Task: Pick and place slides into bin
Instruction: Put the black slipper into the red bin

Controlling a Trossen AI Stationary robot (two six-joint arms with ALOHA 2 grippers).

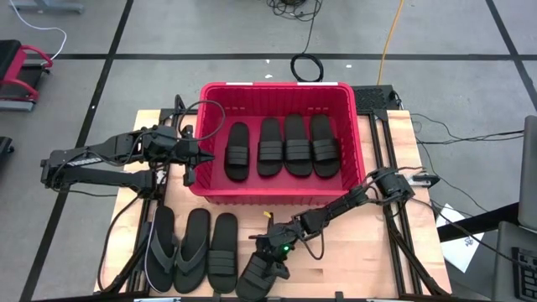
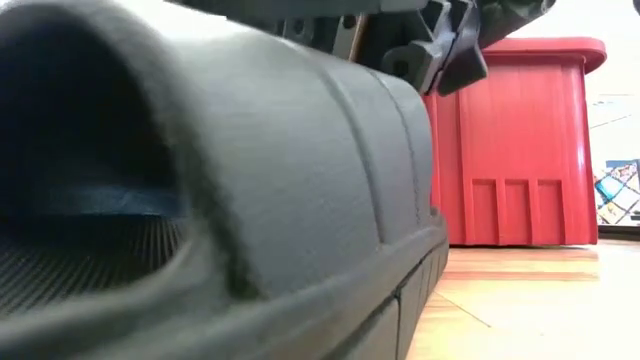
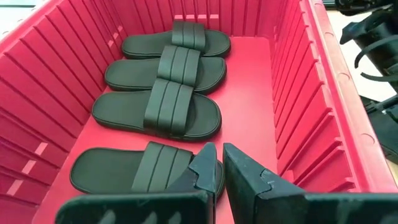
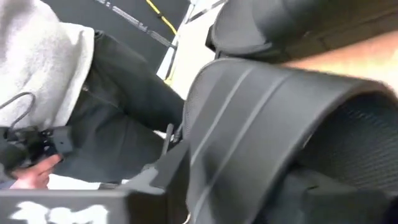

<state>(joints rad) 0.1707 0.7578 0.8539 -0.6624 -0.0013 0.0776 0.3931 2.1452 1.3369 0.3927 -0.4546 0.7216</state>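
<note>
Red slotted plastic bin (image 1: 277,96) at the table's far middle, four black rubber band slides (image 1: 284,147) lying abreast inside. Two thong flip-flops and one more slide (image 1: 191,250) side by side on the wooden table (image 1: 352,252) near the front left. Right gripper (image 1: 270,258) down on the second loose black ribbed-band slide (image 1: 258,277) at the front edge, fingers closing around its band. Left gripper (image 1: 190,172) over the bin's left wall, fingers (image 3: 205,165) nearly pressed together, holding nothing.

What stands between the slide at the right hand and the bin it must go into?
Only the bin's near wall. The right hand is down at a ribbed slide on the table's front edge; bare wood lies between them. Four slides already lie inside.
</note>
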